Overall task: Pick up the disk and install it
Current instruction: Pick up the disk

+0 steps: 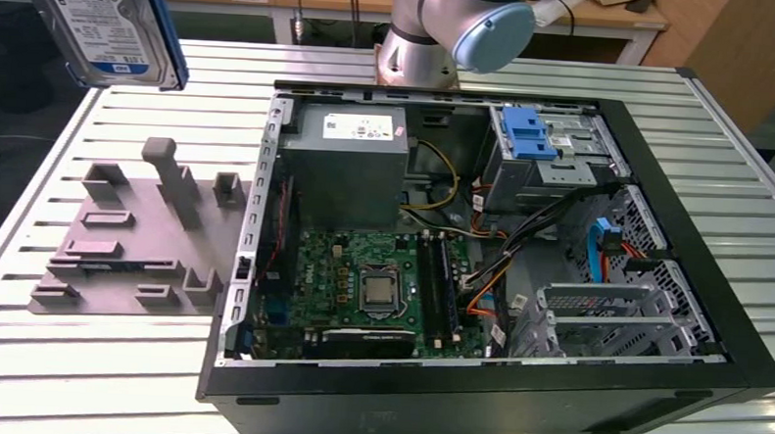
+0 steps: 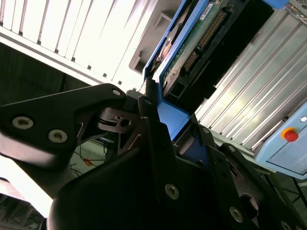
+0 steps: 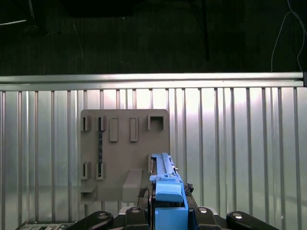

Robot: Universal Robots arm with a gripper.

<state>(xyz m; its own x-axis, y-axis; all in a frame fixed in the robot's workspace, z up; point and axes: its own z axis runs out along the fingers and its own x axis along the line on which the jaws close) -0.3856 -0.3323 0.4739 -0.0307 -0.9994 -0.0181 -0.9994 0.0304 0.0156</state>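
Robot hand holding the disk in the air, away from an open computer case.

The disk (image 1: 102, 23), a silver drive with a blue-and-white label and blue carrier frame, hung above the table at the exterior view's far left, clear of everything below. In the second wrist view the hand (image 2: 180, 129) was clamped on the blue frame, one black finger (image 2: 153, 129) pressed against each side. Under the disk, on the slatted metal table (image 1: 94, 361), lay a grey fixture plate (image 1: 132, 235) with upright holders. Just beside the plate sat the open computer case (image 1: 490, 280), showing its grey power supply (image 1: 350, 166), green motherboard (image 1: 372, 285) and a drive bay with a blue latch (image 1: 528, 135). The arm's base (image 1: 422, 42) stood behind the case.
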